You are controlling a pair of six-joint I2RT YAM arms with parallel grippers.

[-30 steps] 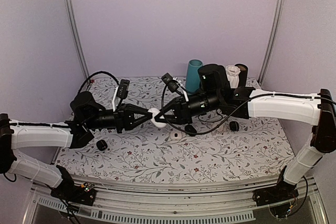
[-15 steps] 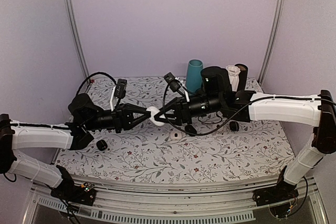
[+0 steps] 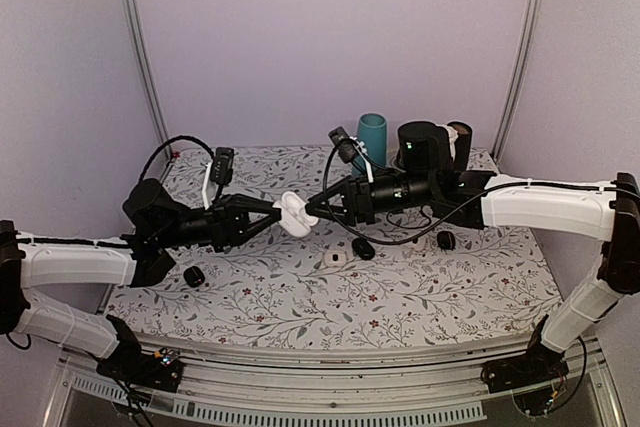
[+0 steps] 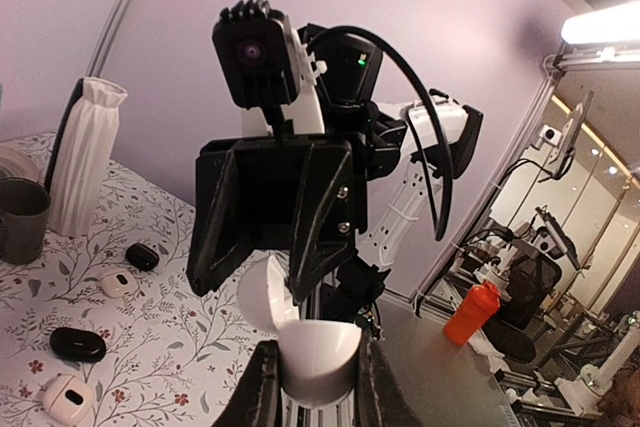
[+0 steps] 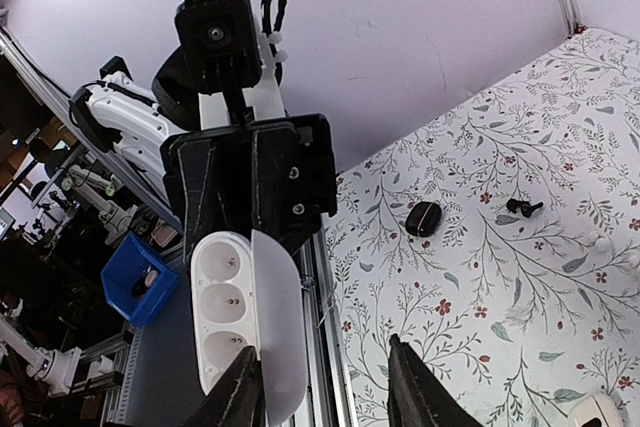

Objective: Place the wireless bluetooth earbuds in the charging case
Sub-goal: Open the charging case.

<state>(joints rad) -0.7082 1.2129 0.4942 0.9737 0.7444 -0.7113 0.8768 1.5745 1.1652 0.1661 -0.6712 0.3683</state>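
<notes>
Top: case (image 3: 294,213) hangs in mid-air between the arms, pinched by left gripper (image 3: 283,215), with right gripper (image 3: 318,209) at its lid. What looks like a bud (image 3: 194,276) lies by the left arm, and a second dark bud (image 3: 446,240) lies under the right arm, well apart. Black pod (image 3: 363,248) and white pod (image 3: 334,258) lie between them and are easy to mistake. Left wrist: fingers (image 4: 262,387) clamp the case base, lid open. Vase (image 4: 85,157) and mug (image 4: 20,219) stand at the back. Right wrist: its own fingers are spread with the lid edge between them; the sockets look empty. Judgement: keep the base steady and level, let go of the lid, then fetch one bud. The arms crowd each other.
</notes>
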